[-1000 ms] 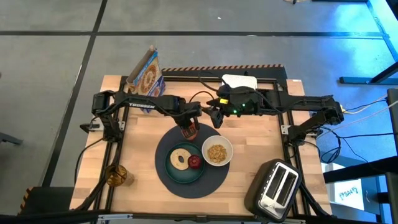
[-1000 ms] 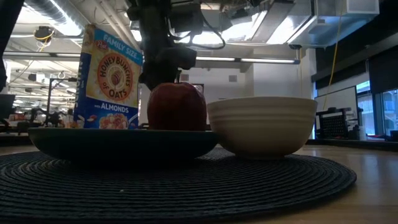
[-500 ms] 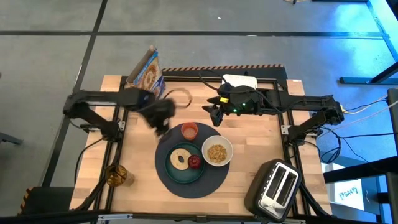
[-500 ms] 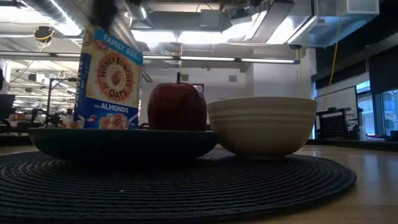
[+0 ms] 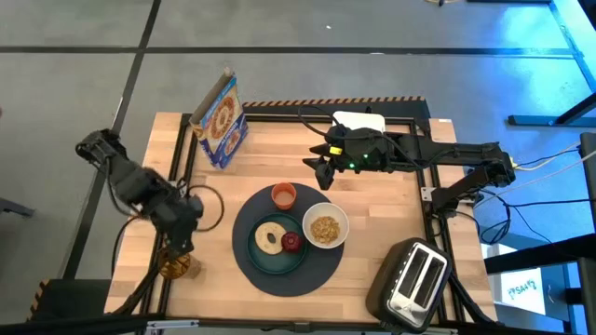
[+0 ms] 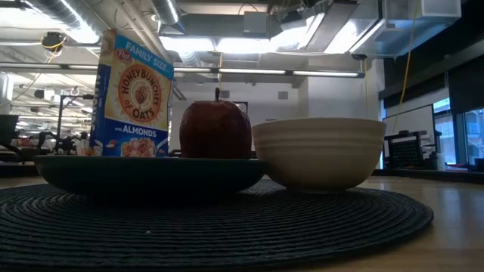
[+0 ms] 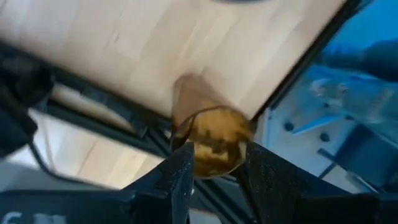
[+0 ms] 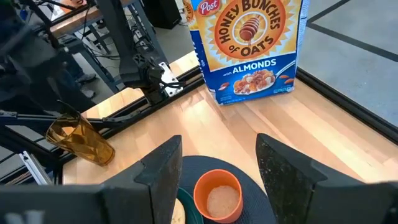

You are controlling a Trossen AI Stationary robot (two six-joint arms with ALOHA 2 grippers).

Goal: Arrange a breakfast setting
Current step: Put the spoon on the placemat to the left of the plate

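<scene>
Mostly set: plate (image 5: 277,249) with bagel (image 5: 270,237) and apple (image 5: 291,242), bowl (image 5: 325,224) and cup (image 5: 284,195) on placemat (image 5: 244,253). Spoon unseen, possibly outstanding. Left gripper (image 5: 181,244) open above amber glass (image 5: 174,263); right gripper (image 5: 318,173) open, empty.

The high view looks straight down on the whole surface (image 5: 391,200). The low view sits at surface height, very near the placemat (image 6: 227,223), facing the cereal box (image 6: 132,94). The right wrist view shares that box and the orange cup (image 8: 217,194), while the left wrist view looks closely down on an amber glass (image 7: 208,127) at the surface's 8 o'clock corner.
</scene>
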